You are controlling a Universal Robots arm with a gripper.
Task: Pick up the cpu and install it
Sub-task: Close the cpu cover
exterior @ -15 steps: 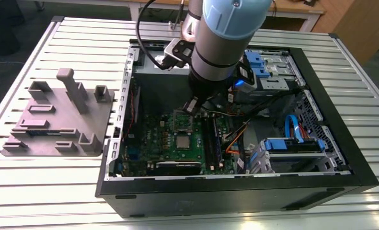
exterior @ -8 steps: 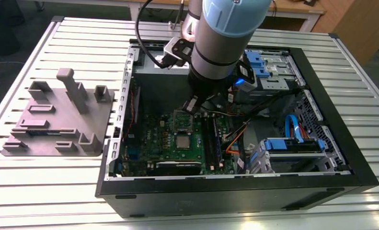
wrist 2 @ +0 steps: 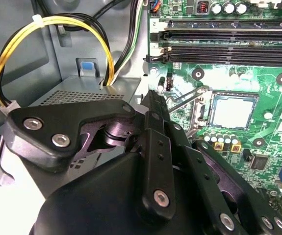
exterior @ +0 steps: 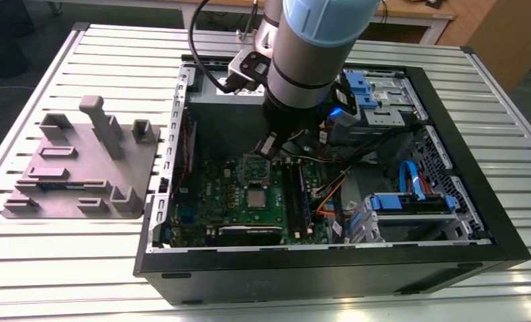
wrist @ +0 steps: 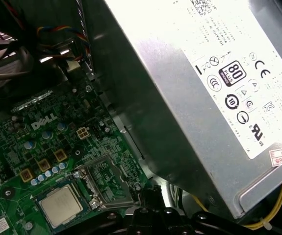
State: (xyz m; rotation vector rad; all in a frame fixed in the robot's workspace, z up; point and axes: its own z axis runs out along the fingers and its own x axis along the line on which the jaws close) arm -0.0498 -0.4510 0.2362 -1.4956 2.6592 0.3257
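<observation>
The cpu (exterior: 258,198), a small square chip with a silvery top, lies flat in its socket on the green motherboard (exterior: 213,194). Both wrist views show the cpu (wrist 2: 233,111) (wrist: 60,205) too. Beside it the socket's metal cover plate (wrist: 106,181) stands lifted, and a thin wire lever (wrist 2: 185,100) is raised. My gripper (exterior: 267,149) hangs inside the open computer case, above the board and beside the socket, toward the power supply. In the wrist views the gripper (wrist 2: 153,98) (wrist: 149,193) looks shut with nothing held.
A grey power supply box (wrist: 204,98) with a white label stands close by the gripper. Yellow and black cables (wrist 2: 52,22) loop beside its end. Memory slots (wrist 2: 229,41) run past the socket. A grey fixture tray (exterior: 77,168) with upright posts sits outside the case, at the exterior view's left.
</observation>
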